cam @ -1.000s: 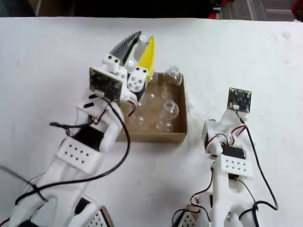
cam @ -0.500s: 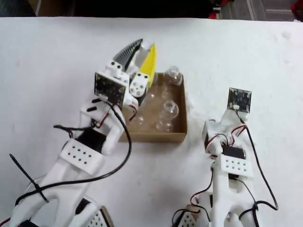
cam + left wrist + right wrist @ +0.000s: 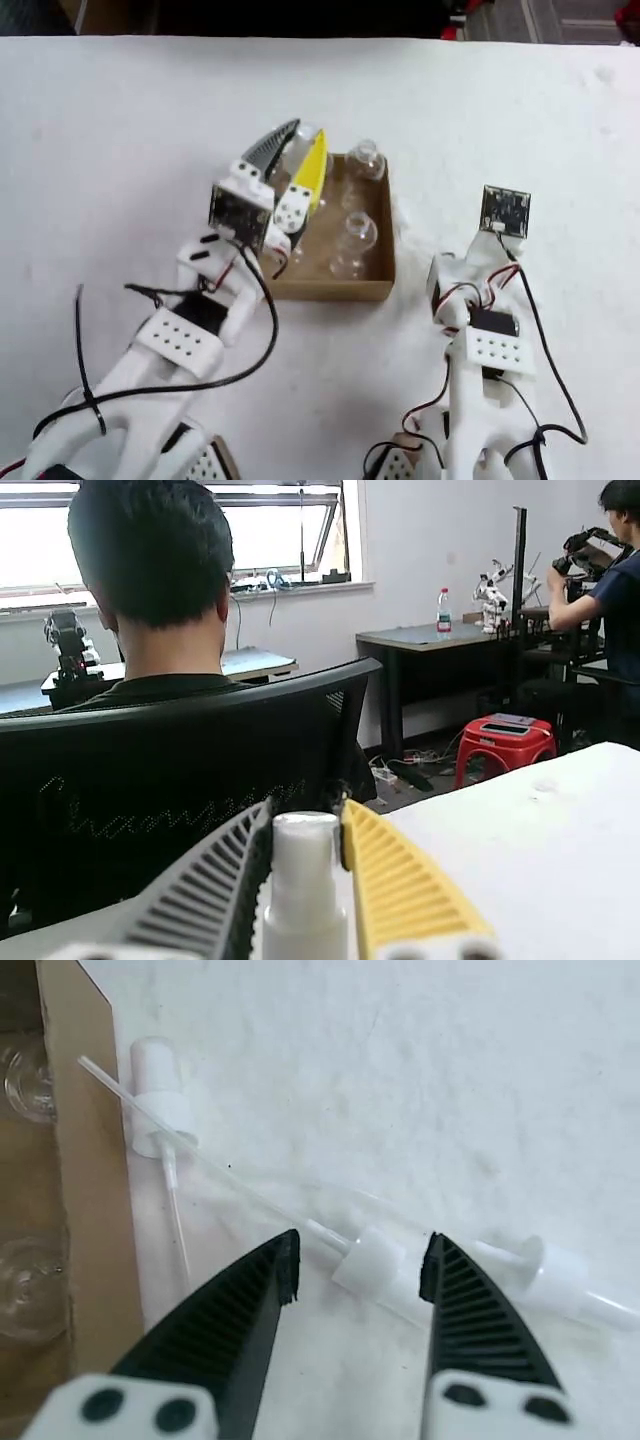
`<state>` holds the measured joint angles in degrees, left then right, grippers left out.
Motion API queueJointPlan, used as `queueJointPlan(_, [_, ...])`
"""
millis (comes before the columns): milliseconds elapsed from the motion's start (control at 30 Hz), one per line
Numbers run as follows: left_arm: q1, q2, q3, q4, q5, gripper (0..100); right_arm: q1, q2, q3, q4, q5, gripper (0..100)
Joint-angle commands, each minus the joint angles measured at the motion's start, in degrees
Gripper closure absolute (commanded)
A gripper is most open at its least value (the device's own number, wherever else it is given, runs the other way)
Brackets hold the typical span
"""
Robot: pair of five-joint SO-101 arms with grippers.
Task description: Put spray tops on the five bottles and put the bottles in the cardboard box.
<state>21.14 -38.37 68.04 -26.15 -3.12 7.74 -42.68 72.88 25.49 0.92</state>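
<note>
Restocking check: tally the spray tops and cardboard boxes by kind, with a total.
spray tops: 4 (three lying on the table, one in the left gripper)
cardboard box: 1
Total: 5

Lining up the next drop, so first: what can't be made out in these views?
High view: left arm covers the cardboard box's left side; count of bottles unclear.
Left wrist view: the bottom edge cuts off whatever is below the spray top in the left hand.
Right wrist view: the edge cuts one loose top's head.
</note>
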Motion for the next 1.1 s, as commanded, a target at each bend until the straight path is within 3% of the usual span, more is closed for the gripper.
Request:
queueJointPlan(0, [-0.31,0.04,2.29,-5.89,0.62,98,-0.57,-0.66,-0.35,-1.10,0.70,81.8])
queueJointPlan(133, [-0.31,-0.04,5.10,-5.98,1.76,98,-0.57,-0.66,-0.35,-1.10,0.70,81.8])
queueJointPlan(300, [-0.66,-0.40,8.18,-6.07,10.20,98,-0.57,-0.66,-0.35,-1.10,0.70,81.8])
queueJointPlan(667, [-0.92,-0.48,12.04,-6.15,10.46,98,-0.57,-0.66,-0.35,-1.10,0.70,81.8])
queueJointPlan(867, [-4.62,-0.57,13.10,-6.42,10.73,98,-0.57,-0.66,-0.35,-1.10,0.70,81.8])
queueJointPlan(1067, [-3.65,-2.77,21.45,-18.46,10.46,98,-0.57,-0.66,-0.35,-1.10,0.70,81.8])
